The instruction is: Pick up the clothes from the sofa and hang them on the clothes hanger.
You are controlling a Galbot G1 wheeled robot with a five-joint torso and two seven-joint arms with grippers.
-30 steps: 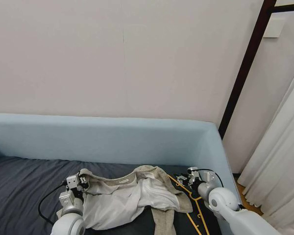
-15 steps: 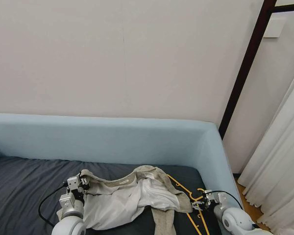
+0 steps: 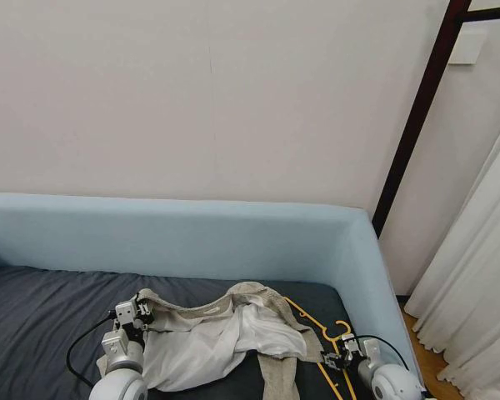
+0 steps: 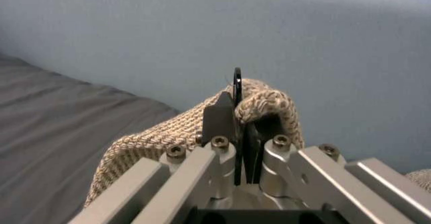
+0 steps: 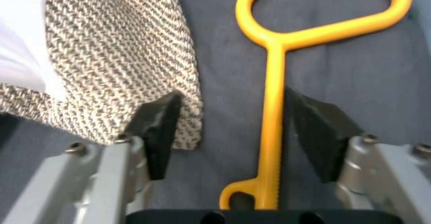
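Two textures made up the knitted garment [image 3: 262, 293]: a coarse beige-and-brown herringbone weave outside and a smooth white lining [image 3: 200, 350]. It lay crumpled on the dark grey seat [image 3: 42, 308] of the pale blue sofa [image 3: 192, 242], at 6 o'clock in the head view. At its 9 o'clock edge the left gripper [image 4: 237, 110] had its fingers pressed together on a fold of the knit. At the garment's 3 o'clock lay a slim yellow plastic hanger [image 5: 273, 108] with a rounded hook. The right gripper [image 5: 233, 114], jaws spread, straddled the hanger's stem and the knit's hem corner. A second earlier that gripper had sat farther back, near the sofa's corner; it had since drawn toward 5 o'clock, while the garment and left gripper kept their places.
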